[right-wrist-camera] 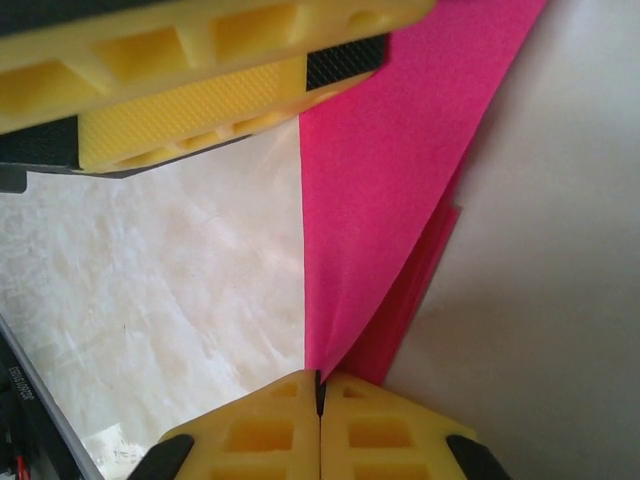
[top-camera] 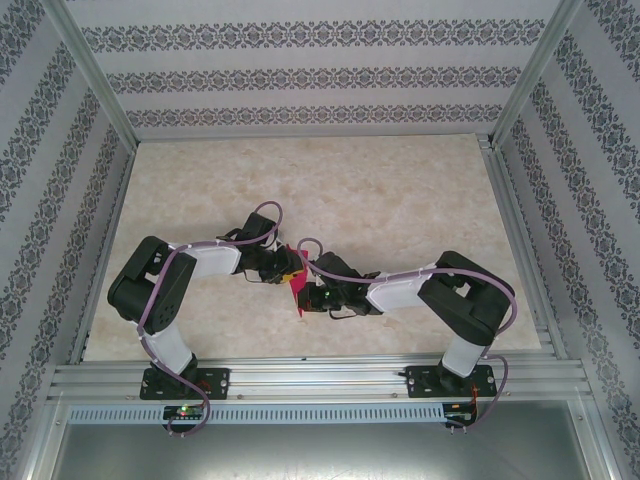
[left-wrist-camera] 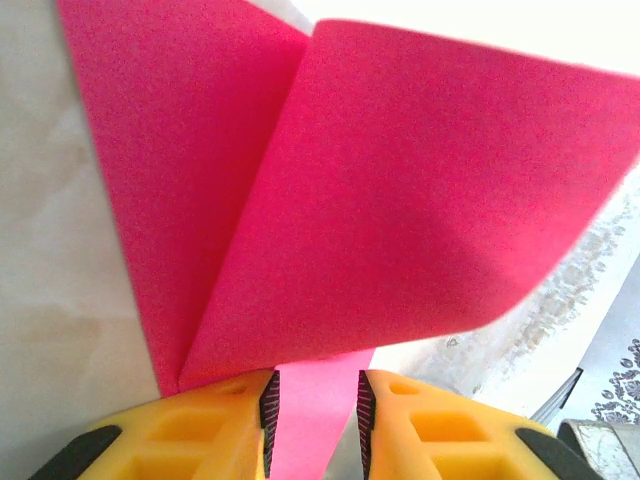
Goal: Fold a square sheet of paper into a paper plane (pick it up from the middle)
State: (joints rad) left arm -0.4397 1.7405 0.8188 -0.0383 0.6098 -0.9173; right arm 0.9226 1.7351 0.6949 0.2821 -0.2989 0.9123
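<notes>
from the top camera the sheet of paper [top-camera: 297,292] stands on edge between the two arms near the front middle of the table [top-camera: 350,180], with the left gripper [top-camera: 288,270] at its upper end and the right gripper [top-camera: 310,295] just beside its lower part. the risk here, as i judge it, is that the two pull or twist out of step and tear or skew the thin paper. no label or writing can be read in this view, just patterned wallpaper [top-camera: 300,75]. at the left wrist the left gripper [left-wrist-camera: 317,388] has its jaws parted with a strip of the sheet of paper [left-wrist-camera: 400,200] lying in the gap, so nothing is clamped there. two flaps open in a v above it and the larger one curls, so a crease pressed now could land off centre. at the right wrist the right gripper [right-wrist-camera: 320,380] is clenched on the narrow end of the sheet of paper [right-wrist-camera: 380,200], with layers fanning out above the pinch. a slip at that small bite would drop it onto the table [right-wrist-camera: 180,270]. one of the left arm's fingers [right-wrist-camera: 200,90] crosses the top, near enough that a bump seems possible. small white characters on a dark strip [right-wrist-camera: 20,385] at the lower left are too small to read.
</notes>
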